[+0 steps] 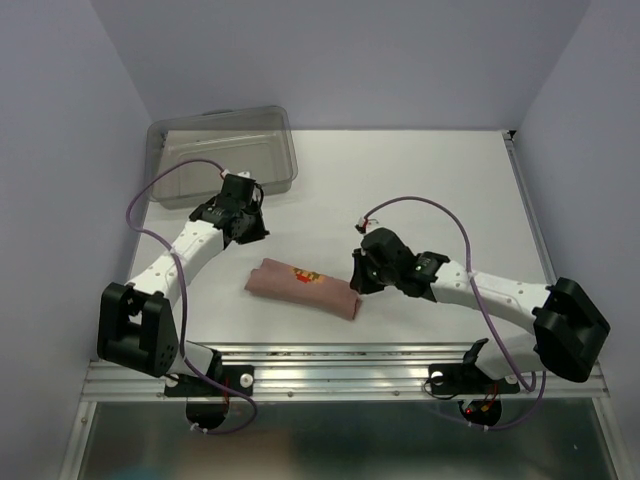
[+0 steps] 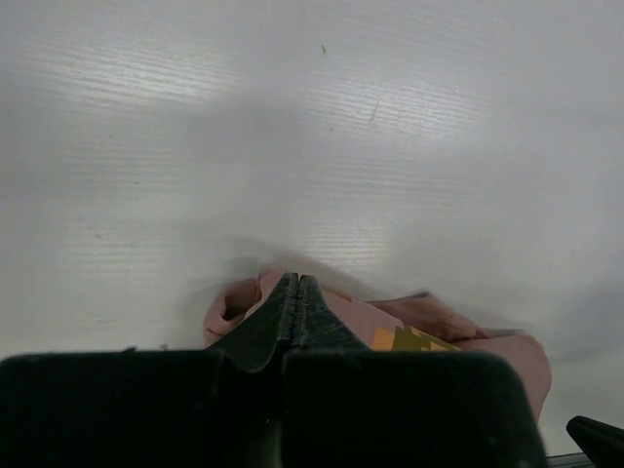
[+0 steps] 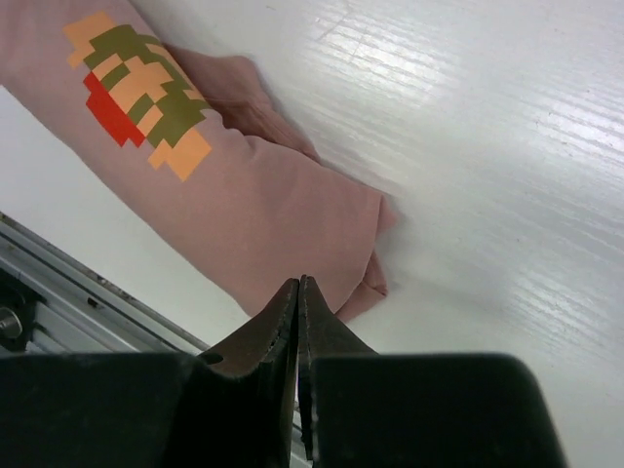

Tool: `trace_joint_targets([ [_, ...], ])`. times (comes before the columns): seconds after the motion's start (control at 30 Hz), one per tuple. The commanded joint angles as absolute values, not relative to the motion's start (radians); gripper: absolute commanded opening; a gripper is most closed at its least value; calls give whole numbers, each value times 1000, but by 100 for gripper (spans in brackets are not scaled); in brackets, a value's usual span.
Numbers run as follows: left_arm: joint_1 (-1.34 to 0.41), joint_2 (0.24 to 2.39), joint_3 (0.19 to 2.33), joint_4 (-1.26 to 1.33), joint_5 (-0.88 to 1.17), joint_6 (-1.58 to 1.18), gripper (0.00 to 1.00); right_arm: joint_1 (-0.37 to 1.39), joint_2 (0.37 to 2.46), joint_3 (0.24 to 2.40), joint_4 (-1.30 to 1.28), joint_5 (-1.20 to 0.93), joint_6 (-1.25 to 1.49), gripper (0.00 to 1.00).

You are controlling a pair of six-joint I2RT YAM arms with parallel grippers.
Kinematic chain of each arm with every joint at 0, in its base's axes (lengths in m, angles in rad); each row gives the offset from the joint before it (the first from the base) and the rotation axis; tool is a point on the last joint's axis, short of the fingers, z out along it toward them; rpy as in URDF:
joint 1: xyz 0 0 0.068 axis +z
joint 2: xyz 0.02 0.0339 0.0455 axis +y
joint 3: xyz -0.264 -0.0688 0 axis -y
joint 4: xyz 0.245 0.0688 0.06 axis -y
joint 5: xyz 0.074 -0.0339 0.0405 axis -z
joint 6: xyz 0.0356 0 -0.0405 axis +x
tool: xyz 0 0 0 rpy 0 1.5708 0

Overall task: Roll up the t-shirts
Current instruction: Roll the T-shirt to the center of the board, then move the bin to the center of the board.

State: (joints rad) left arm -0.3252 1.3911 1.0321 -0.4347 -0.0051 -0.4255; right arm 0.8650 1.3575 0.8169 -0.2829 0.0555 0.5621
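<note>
Clear grey plastic bin (image 1: 222, 155) sits at the far left corner of the white table (image 1: 420, 180), with bare surface to its right. The left arm reaches forward. The left gripper (image 1: 252, 230) has its jaws pressed together and empty, near the roll's left end. The dusty-pink t-shirt (image 1: 302, 288) lies rolled near the table's front edge, print up. The right arm folds inward. The right gripper (image 1: 357, 280) is closed on nothing, just beside the roll's right end. Whether it touches the cloth is unclear. The roll's underside is hidden.

The white table (image 1: 420, 180) carries a rolled pink t-shirt (image 1: 300, 288) and a clear grey bin (image 1: 250, 150).
</note>
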Motion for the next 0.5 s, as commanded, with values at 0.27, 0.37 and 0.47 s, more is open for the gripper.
trace_joint_targets([
  [0.27, -389, 1302, 950, -433, 139, -413, 0, 871, 1360, 808, -161, -199, 647, 6],
  [0.37, -440, 1310, 925, -417, 156, -439, 0, 881, 1397, 801, -144, -193, 664, 6],
  [0.47, -471, 1336, 887, -390, 181, -459, 0, 881, 1429, 761, -134, -166, 681, 5],
])
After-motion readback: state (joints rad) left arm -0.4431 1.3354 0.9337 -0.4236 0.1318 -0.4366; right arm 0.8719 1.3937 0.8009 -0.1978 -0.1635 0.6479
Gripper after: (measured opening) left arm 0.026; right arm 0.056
